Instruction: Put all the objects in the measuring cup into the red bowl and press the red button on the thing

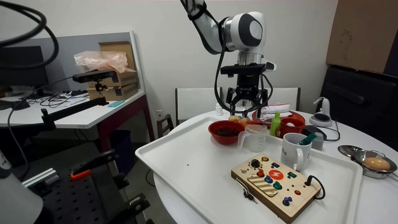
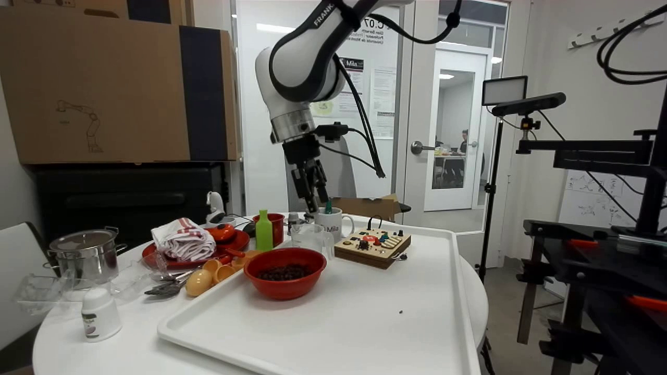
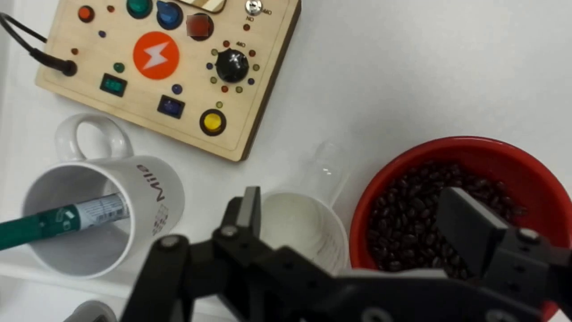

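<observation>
Many small dark objects (image 3: 415, 210), shiny like beans, lie in the red bowl (image 2: 284, 291). A single dark speck (image 1: 187, 165) lies apart on the tray. Beside the bowl stands the translucent measuring cup (image 3: 295, 219), upright; the part of its inside that shows holds no dark pieces. The thing, a light-wood board (image 1: 279, 203), carries a red button (image 3: 86, 14) near one edge and a red knob (image 1: 260, 173) by the blue one. My gripper (image 3: 357, 217) is open above the cup and bowl, its fingers wide apart with nothing held between them.
A white mug (image 1: 293, 152) with a green marker stands near the board and cup. The white tray's rim (image 1: 183, 193) encloses these things. Behind it are a green bottle (image 2: 264, 232), a red mug (image 1: 292, 126) and egg-like pieces (image 2: 199, 283). A black cable (image 1: 323, 188) leaves the board.
</observation>
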Robot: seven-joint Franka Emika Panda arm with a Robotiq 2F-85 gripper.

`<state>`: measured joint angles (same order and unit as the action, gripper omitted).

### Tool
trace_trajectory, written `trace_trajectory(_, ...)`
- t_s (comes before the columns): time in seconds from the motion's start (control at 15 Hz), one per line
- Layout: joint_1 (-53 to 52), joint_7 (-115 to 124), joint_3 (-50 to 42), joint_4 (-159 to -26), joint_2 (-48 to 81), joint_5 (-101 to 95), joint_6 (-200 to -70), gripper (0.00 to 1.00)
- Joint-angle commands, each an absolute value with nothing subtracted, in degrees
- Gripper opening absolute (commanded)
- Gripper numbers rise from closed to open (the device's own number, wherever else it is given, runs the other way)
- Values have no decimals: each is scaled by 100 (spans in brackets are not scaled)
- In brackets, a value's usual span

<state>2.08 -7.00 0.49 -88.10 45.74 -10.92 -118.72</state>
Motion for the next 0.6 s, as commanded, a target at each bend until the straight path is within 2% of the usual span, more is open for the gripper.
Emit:
trace_trajectory(0.0, 92, -787, -93, -9448, 3898, -1264, -11864, 100)
trace_trajectory(0.53, 416, -727, -476, -9912, 3590, -1401, -11948, 100)
